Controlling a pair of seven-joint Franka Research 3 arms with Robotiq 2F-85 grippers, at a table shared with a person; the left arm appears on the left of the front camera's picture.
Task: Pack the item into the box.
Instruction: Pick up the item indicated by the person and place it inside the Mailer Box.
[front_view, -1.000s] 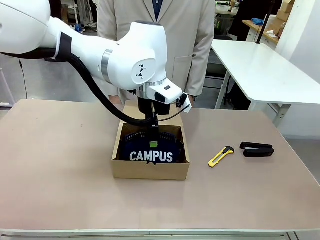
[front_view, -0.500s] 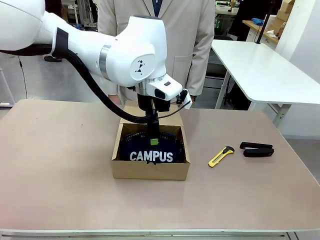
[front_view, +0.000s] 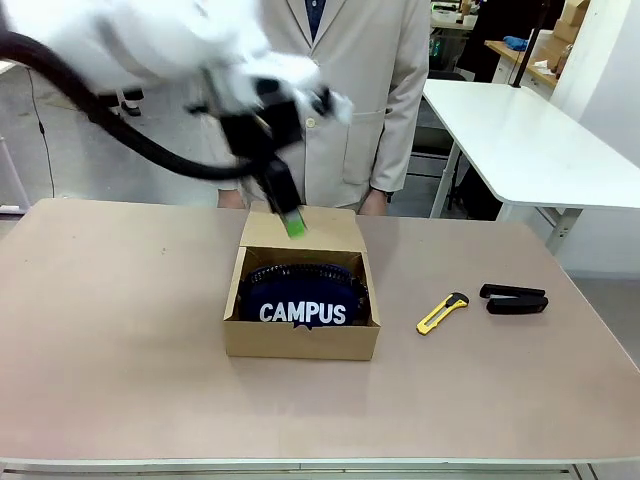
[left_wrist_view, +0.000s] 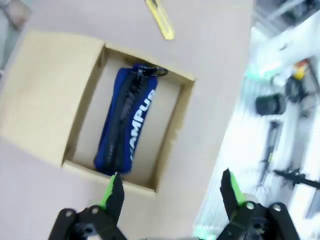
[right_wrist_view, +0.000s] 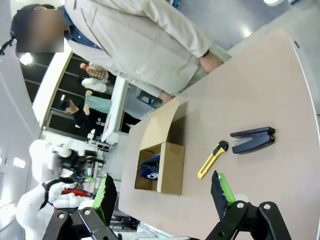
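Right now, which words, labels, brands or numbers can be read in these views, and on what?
"CAMPUS": big white letters on the navy pouch lying inside the cardboard box; in the left wrist view it runs sideways, blurred.
Yellow utility knife, black stapler: any marking is too small to read.

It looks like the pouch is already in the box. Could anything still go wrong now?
1. The left end effector hangs open right by the raised lid flap of the box; it could knock the flap or shift the box.
2. The pouch sits zipper-up and seems about rim-high, so the lid may not shut flat.
3. The person stands close behind the box, near the blurred arm.
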